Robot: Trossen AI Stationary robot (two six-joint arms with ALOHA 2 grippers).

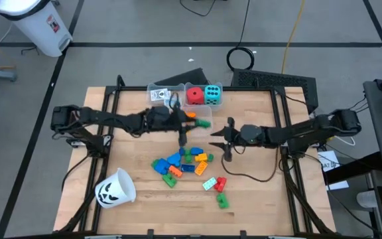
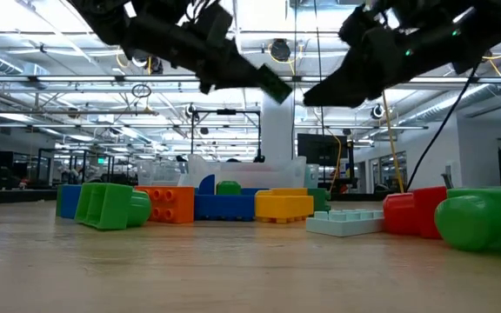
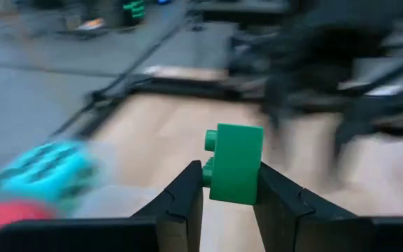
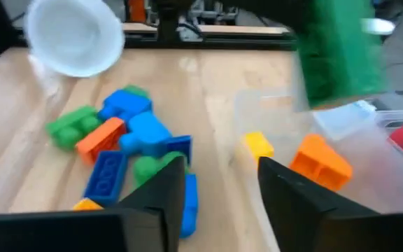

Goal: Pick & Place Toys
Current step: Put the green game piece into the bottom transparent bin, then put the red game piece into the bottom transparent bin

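Note:
My left gripper reaches from the table's left over a clear bin and is shut on a green block. The same block shows blurred in the right wrist view. The bin holds an orange block and a yellow one. A pile of blue, green, orange and yellow blocks lies on the table near the middle. My right gripper hovers open and empty to the right of the pile, its fingers pointing toward it. My left gripper pinches the green block by two opposite sides between its two fingers. The fingers come about level from the table's left. The block stands up past the fingertips, its studs to one side, lifted clear above the bin.
A far bin holds a red and a cyan die; another holds white cards. A white cup with a pumpkin face lies on its side at the near left. Mint, red and green blocks lie near the front.

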